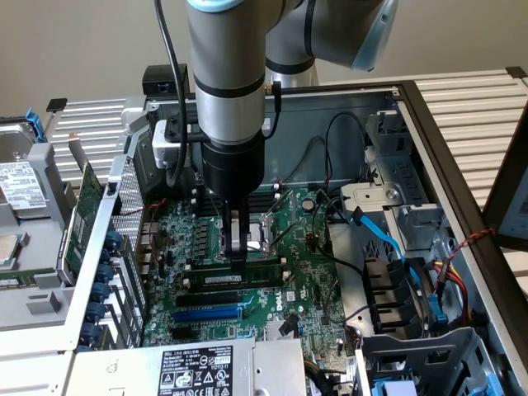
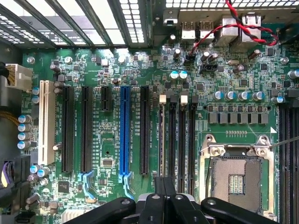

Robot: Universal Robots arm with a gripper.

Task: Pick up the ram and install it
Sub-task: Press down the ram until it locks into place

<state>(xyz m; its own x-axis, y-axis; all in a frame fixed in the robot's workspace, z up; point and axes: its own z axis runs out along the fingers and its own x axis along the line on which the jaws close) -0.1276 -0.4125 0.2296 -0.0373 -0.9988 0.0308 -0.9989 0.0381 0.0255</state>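
Black end effector [image 1: 238,247] hangs straight down over the green motherboard [image 1: 305,289], its fingers drawn narrow, tips at the long, thin green ram stick [image 1: 247,268], which sits edge-up in a black memory slot beside the silver-framed processor socket [image 2: 236,179].

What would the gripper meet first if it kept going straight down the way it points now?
Probably the ram: the gripper points down right at the stick on the motherboard; contact is hard to judge.
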